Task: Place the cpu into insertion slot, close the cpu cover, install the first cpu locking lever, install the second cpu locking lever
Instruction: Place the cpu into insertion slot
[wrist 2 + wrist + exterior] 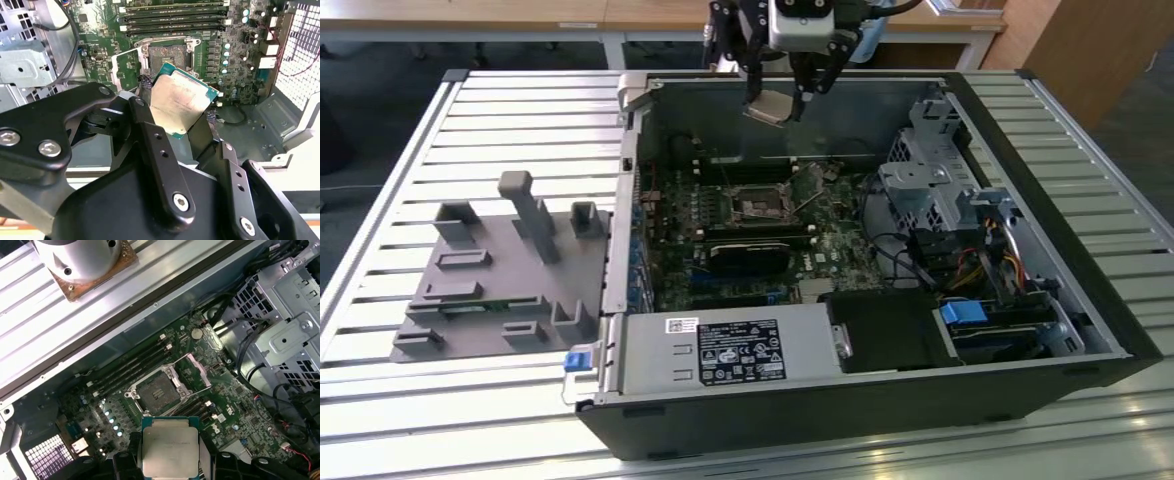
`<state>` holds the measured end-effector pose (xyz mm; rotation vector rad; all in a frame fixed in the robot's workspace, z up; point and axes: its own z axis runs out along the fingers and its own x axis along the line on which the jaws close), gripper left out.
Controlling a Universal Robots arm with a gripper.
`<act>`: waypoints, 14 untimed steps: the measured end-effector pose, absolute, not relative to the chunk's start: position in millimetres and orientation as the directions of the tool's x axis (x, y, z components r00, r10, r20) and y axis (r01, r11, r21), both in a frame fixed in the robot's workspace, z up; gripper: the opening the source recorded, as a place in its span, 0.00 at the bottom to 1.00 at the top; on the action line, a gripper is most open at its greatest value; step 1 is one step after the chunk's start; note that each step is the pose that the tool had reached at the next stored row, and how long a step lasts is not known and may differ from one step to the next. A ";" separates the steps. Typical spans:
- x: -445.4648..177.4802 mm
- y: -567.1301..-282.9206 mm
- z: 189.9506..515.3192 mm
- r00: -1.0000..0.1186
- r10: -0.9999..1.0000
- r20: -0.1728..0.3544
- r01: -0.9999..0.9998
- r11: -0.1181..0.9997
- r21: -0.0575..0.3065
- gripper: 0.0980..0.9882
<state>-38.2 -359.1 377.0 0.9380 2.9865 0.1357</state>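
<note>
My gripper (777, 100) hangs over the far wall of the open computer case (1107, 330), shut on the cpu (774, 106). In both wrist views the cpu (180, 102) (170, 447) is a flat silver-beige square with a green edge, clamped between the two black fingers (150, 125) and tilted. The insertion slot (757, 205) (170, 55) (157, 390) lies bare on the green board, below and ahead of the chip. The cpu cover (125, 67) (197, 371) stands swung up beside the slot. The locking levers are too thin to tell apart.
Memory slots (172, 20) run along one side of the socket and a long black block (754, 252) lies on the other. A metal drive cage (934, 190) with cables fills the exterior view's right. A grey fixture (494, 270) sits outside the case on the exterior view's left.
</note>
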 end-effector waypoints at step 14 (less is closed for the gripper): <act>-38.2 -359.1 376.2 -0.756 0.655 0.018 0.654 0.752 0.085 0.50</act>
